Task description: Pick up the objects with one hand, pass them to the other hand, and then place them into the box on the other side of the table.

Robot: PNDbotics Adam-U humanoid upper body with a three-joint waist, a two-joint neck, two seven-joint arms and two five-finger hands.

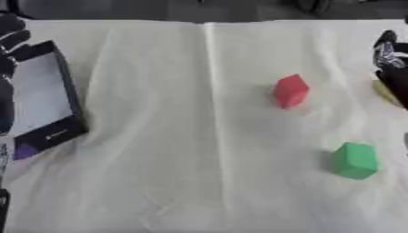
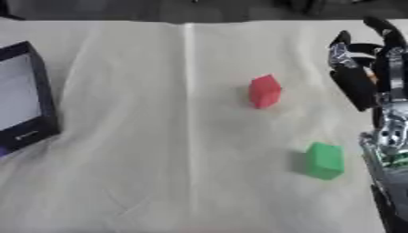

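Red block (image 2: 264,91) stands tilted near my right hand (image 2: 360,73), whose fingers hang relaxed and empty; a careless reach could topple it.

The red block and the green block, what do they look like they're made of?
Red block: flat, even colour, no shine, so probably matte foam or painted wood. Green block: the same dull, uniform look and slightly soft edges, likely the same material. The views cannot settle which.
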